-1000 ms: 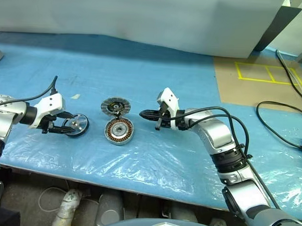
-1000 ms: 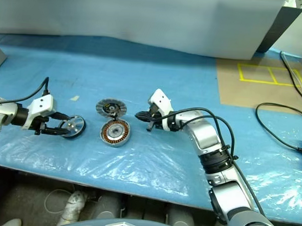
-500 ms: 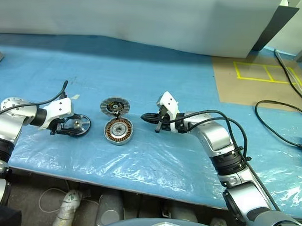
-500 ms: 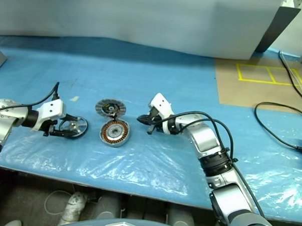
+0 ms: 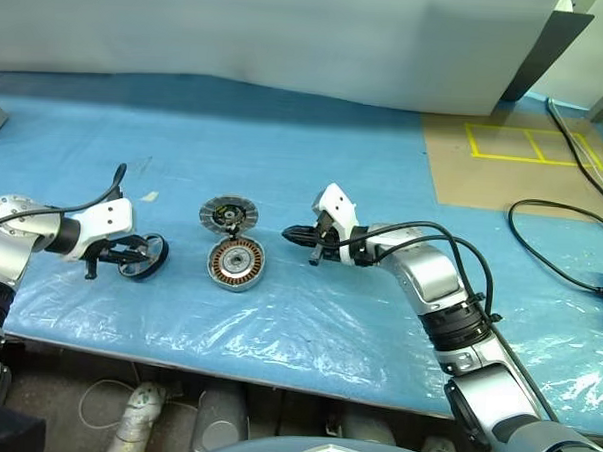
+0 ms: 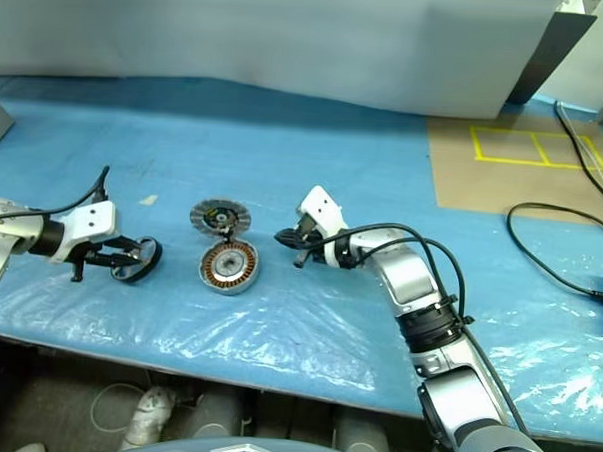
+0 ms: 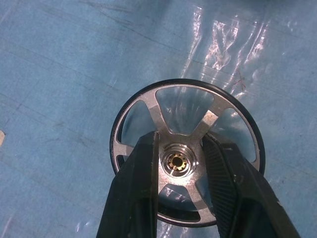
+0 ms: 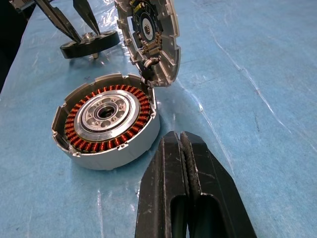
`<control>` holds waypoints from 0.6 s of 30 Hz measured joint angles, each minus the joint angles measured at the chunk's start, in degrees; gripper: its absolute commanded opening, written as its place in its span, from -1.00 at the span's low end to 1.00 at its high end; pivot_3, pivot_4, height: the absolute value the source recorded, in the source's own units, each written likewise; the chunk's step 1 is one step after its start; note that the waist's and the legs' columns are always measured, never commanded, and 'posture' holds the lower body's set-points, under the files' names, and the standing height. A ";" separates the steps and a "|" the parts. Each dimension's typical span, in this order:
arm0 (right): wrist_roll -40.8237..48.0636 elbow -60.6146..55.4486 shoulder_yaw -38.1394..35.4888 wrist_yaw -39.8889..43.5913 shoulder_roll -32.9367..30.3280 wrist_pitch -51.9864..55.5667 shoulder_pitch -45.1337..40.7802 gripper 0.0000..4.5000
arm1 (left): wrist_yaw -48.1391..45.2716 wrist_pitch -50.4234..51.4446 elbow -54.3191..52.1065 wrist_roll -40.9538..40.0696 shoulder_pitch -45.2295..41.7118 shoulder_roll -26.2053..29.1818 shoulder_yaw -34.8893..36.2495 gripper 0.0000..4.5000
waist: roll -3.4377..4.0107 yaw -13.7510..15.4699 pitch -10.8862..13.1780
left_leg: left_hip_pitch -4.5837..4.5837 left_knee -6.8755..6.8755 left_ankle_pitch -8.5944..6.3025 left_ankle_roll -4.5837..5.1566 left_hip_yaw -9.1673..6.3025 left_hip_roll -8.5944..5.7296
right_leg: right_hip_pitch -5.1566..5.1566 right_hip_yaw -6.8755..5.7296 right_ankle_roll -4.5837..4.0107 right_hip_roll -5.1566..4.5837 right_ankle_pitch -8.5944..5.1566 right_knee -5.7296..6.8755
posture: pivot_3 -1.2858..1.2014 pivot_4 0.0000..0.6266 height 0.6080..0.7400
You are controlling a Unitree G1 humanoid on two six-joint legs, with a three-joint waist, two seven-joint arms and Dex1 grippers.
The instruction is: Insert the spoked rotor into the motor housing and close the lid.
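The spoked rotor [image 7: 184,151], a dark ring with silver spokes, sits at the left of the blue table cover, slightly tipped. My left gripper [image 5: 140,251] comes down on it with a finger [image 7: 141,183] pressed to each side of the hub. The motor housing [image 5: 238,262], a silver cup with copper windings [image 8: 79,131], lies mid-table. The lid [image 5: 228,215] leans tilted against the housing's far rim, ribbed face showing. My right gripper [image 5: 291,232] hovers just right of the lid and housing, shut and empty.
A brown board with yellow tape squares [image 5: 515,155] lies at the back right. Black cables [image 5: 561,252] loop across the table's right side. A small scrap of tape [image 5: 150,193] lies behind the rotor. The table's front edge [image 5: 225,368] runs close below the parts.
The left fingers have drawn in onto the rotor's hub, and the rotor now looks tipped rather than flat. The right arm, housing and lid have stayed put.
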 measured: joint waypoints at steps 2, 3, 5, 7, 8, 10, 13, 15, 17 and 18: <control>-0.10 0.30 0.04 0.01 0.06 -0.04 -0.01 -1.00 | -0.12 0.67 -1.37 -0.91 1.09 -0.14 1.09 -0.56 | 0.01 0.02 0.00 | 0.00 0.00 0.00 0.00 0.00 0.00 | 0.00 0.00 0.00 0.00 0.00 -0.01 | 0.03 -0.52 1.00; -0.13 0.33 0.04 0.01 0.05 -0.07 -0.01 -1.00 | -0.41 0.96 -2.34 -1.75 1.81 -0.18 1.86 -0.56 | 0.01 0.02 0.00 | -0.01 -0.01 0.00 0.00 0.00 -0.01 | -0.01 0.02 0.00 0.00 0.00 -0.03 | 0.03 -0.52 1.00; -0.04 0.36 -0.06 0.05 0.00 -0.06 -0.01 -1.00 | -0.99 0.75 -3.48 -3.42 2.82 -0.59 3.05 -0.56 | 0.02 0.15 0.01 | -0.03 -0.01 0.00 0.00 0.02 -0.02 | -0.02 0.00 0.00 -0.01 0.00 -0.05 | 0.03 -0.52 1.00; 0.41 0.35 -0.25 0.38 0.16 0.06 -0.02 -1.00 | -1.11 0.40 -3.84 -4.46 3.13 -1.07 3.70 -0.56 | 0.02 0.39 0.01 | -0.08 -0.01 0.00 0.00 0.05 -0.01 | -0.02 -0.05 0.00 -0.01 0.00 -0.04 | 0.03 -0.52 1.00; 0.94 0.35 -0.46 0.82 0.06 0.15 -0.02 -1.00 | -1.23 0.60 -4.59 -5.35 3.43 -1.37 4.02 -0.56 | 0.00 0.55 0.02 | -0.11 0.00 0.00 0.00 0.05 -0.01 | -0.02 -0.05 0.00 -0.02 0.00 -0.05 | 0.03 -0.52 1.00; 2.44 0.06 -1.80 1.44 -0.26 0.53 -0.03 -1.00 | -1.76 2.31 -7.33 -7.89 4.04 -2.66 4.42 -0.56 | -0.07 0.92 0.06 | -0.18 0.04 0.00 0.01 0.07 -0.01 | -0.06 -0.06 0.00 -0.04 0.00 -0.05 | 0.03 -0.52 1.00; 4.60 -1.83 -4.02 2.38 -1.94 1.37 0.05 -1.00 | -2.11 6.16 -13.29 -12.24 6.42 -3.33 6.01 -0.56 | -0.27 1.02 0.13 | -0.37 0.08 0.00 0.00 0.09 0.03 | -0.19 -0.12 0.00 -0.01 0.00 -0.06 | 0.03 -0.52 1.00; 5.48 -3.28 -5.49 2.87 -3.81 1.79 0.41 -1.00 | -2.27 7.16 -16.13 -13.76 8.66 -2.82 7.40 -0.56 | -0.28 0.92 0.14 | -0.38 0.04 0.00 0.00 0.10 0.03 | -0.22 -0.12 0.00 0.01 0.00 -0.08 | 0.03 -0.52 1.00; 6.24 -4.24 -7.07 3.17 -5.39 2.04 1.33 -1.00 | -2.30 8.02 -18.20 -14.67 10.67 -2.15 8.28 -0.56 | -0.29 0.82 0.14 | -0.37 -0.01 0.00 0.00 0.10 0.04 | -0.22 -0.17 0.00 0.04 0.00 -0.08 | 0.03 -0.52 1.00; 6.50 -4.39 -7.56 3.06 -5.83 2.18 1.84 -1.00 | -2.13 8.88 -19.44 -15.36 11.39 -2.13 8.71 -0.56 | -0.29 0.80 0.14 | -0.38 -0.02 0.00 0.00 0.10 0.04 | -0.22 -0.19 -0.01 0.05 0.00 -0.08 | 0.03 -0.52 1.00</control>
